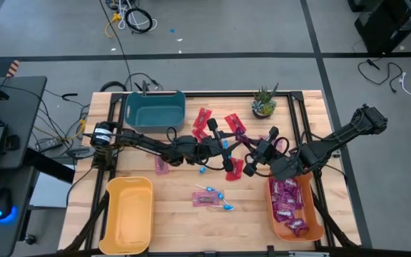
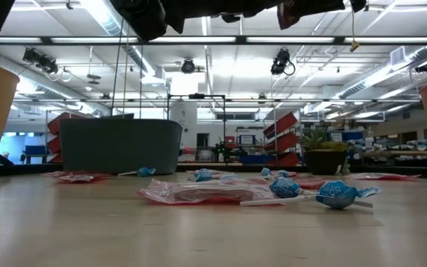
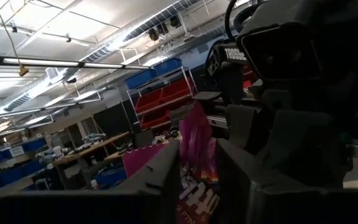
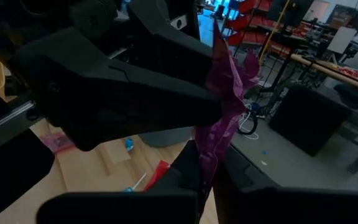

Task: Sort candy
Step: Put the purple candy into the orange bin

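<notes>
Partly hidden purple packet between fingers

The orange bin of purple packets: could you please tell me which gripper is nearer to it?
Right. The right gripper hangs just off the orange bin, toward the table's middle, holding a purple packet. The left gripper meets it there at the same packet, slightly farther from the bin.

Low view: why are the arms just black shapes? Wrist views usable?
Low view: ceiling lights sit behind the arms, so they silhouette; the lollipops below are well lit. Left wrist view: bright ceiling strips, dark foreground, purple packet readable. Right wrist view: right end effector dark, the packet it pinches catches light.
</notes>
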